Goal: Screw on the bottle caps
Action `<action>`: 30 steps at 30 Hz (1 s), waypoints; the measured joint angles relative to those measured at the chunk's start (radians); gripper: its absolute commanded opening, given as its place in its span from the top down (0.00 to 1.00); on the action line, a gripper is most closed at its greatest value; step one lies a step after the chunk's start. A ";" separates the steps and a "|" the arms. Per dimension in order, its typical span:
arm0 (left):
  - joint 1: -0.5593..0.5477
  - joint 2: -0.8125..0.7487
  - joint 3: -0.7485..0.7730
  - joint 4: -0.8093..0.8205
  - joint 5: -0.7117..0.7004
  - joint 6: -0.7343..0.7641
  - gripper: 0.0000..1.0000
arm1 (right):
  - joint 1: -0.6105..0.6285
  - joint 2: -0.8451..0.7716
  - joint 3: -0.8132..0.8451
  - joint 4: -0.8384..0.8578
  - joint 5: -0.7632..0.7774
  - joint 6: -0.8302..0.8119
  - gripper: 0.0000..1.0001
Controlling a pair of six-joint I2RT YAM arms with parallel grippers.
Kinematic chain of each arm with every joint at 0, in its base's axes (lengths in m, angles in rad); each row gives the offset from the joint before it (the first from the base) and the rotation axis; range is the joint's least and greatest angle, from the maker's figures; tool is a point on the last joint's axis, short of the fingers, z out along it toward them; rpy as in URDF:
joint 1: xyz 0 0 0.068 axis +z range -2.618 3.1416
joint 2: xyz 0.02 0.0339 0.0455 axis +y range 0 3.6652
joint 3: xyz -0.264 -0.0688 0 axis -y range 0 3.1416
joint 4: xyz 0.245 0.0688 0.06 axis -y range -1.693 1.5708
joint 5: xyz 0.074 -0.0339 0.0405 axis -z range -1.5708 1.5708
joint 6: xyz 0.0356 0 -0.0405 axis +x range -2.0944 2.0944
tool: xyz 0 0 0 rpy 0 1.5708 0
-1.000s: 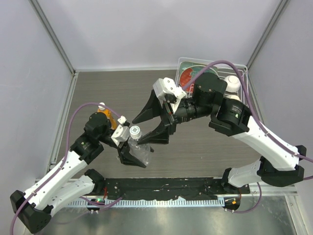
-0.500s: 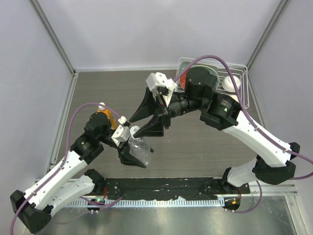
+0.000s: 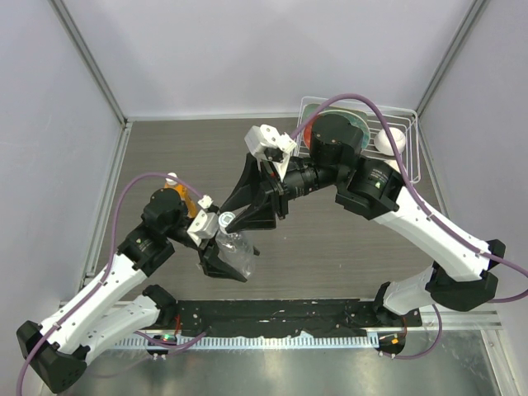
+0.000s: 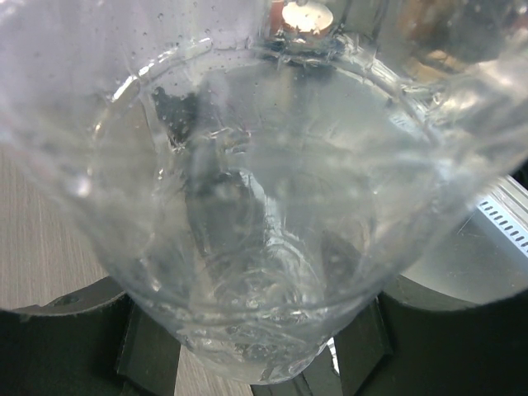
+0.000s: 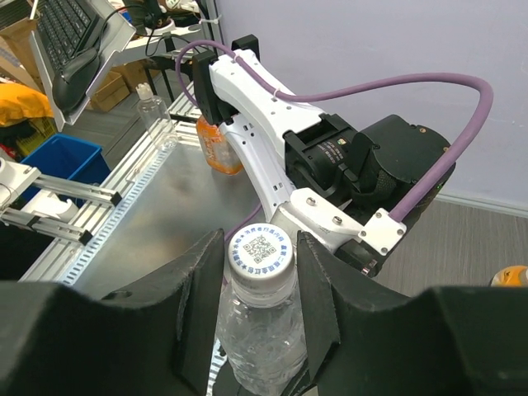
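The white cap (image 5: 261,250) on the clear bottle (image 5: 260,334) carries a printed QR code inside a blue ring of tiny characters, too small to read.

The clear bottle (image 4: 247,206) is glossy, crinkled plastic, its white cap (image 5: 261,251) smooth; the table (image 3: 181,153) below looks matt wood-grain.

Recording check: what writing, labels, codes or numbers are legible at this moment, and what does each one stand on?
No words or numbers can be read in any view.
White cap on the clear bottle: a printed square scan code, no readable words.
Blue ring around that code: it may carry print, but it is too small to tell.
Orange bottle: its label is too small and blurred to read.
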 measured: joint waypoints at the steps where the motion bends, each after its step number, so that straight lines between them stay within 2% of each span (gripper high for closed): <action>1: 0.000 0.000 0.000 0.000 -0.001 0.000 1.00 | 0.000 0.000 0.000 0.001 -0.001 0.002 0.59; 8: 0.000 0.000 0.000 -0.001 -0.010 0.001 1.00 | -0.001 0.000 -0.004 0.006 -0.005 0.007 0.67; 11: 0.000 0.000 0.000 -0.002 -0.016 0.002 1.00 | -0.003 0.000 -0.008 0.014 -0.007 0.008 0.74; 15: 0.000 0.000 0.001 -0.006 -0.033 0.004 1.00 | -0.012 -0.001 -0.020 0.027 -0.009 0.011 0.96; 21: 0.003 -0.005 0.010 -0.024 -0.142 0.004 1.00 | -0.024 -0.018 -0.026 0.000 0.070 0.002 0.99; 30: 0.008 -0.006 0.018 -0.041 -0.466 -0.032 1.00 | -0.030 -0.077 -0.082 -0.020 0.412 0.009 0.99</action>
